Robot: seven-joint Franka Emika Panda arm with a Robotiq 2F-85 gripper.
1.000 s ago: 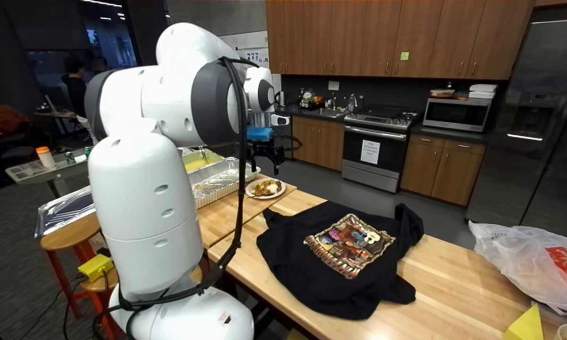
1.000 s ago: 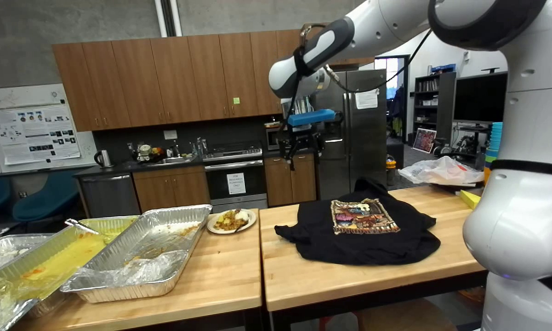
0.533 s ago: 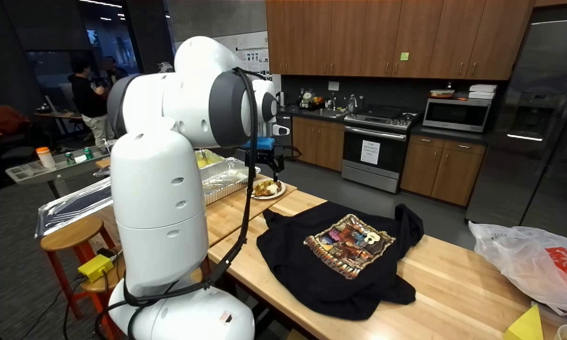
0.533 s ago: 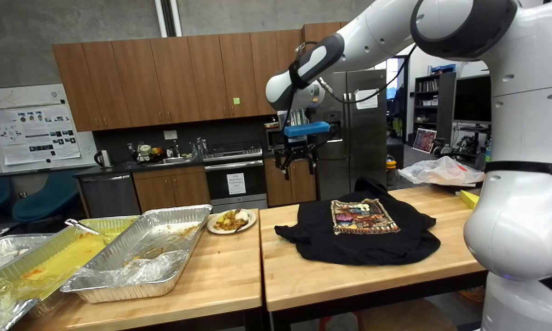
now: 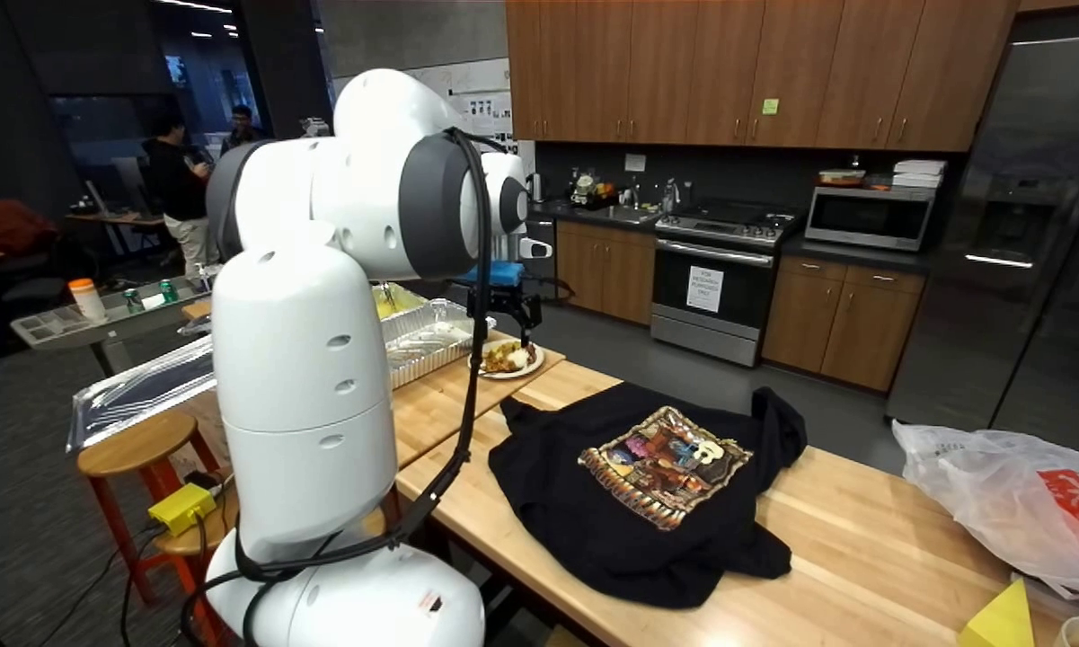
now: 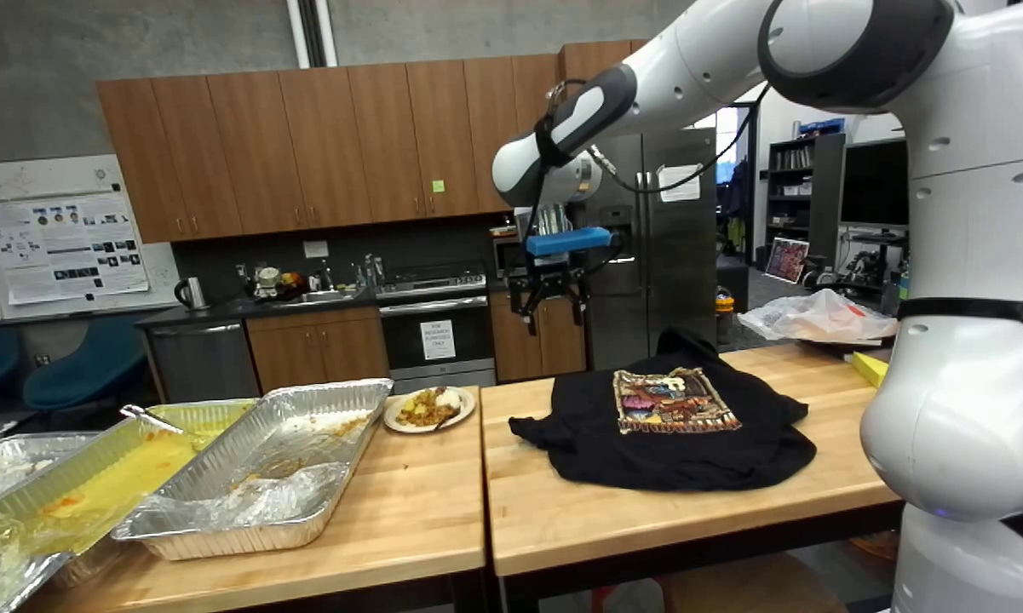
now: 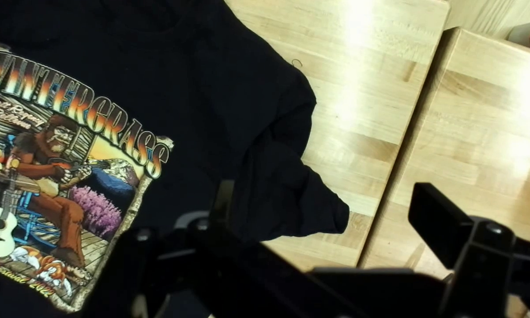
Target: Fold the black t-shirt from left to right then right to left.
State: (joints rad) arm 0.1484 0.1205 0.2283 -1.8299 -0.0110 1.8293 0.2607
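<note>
On the wooden surface [image 6: 579,524], the black t-shirt [image 6: 669,443] lies spread, its printed graphic [image 7: 66,176] facing up and one sleeve [image 6: 541,430] pointing toward the neighbouring surface [image 6: 422,502], where a plate of food [image 6: 393,417] sits beside a foil tray [image 6: 238,541]. Higher up, apart from the t-shirt, the gripper [image 6: 554,322] hangs released, its jaws set wide.

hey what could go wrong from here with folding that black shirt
The shirt has a creased sleeve lying low on the table, so the open end effector might pinch too little or fold it crooked. A descent past that sleeve might catch the gap beside the table. A low, wide swing might clip the plate across that gap.
</note>
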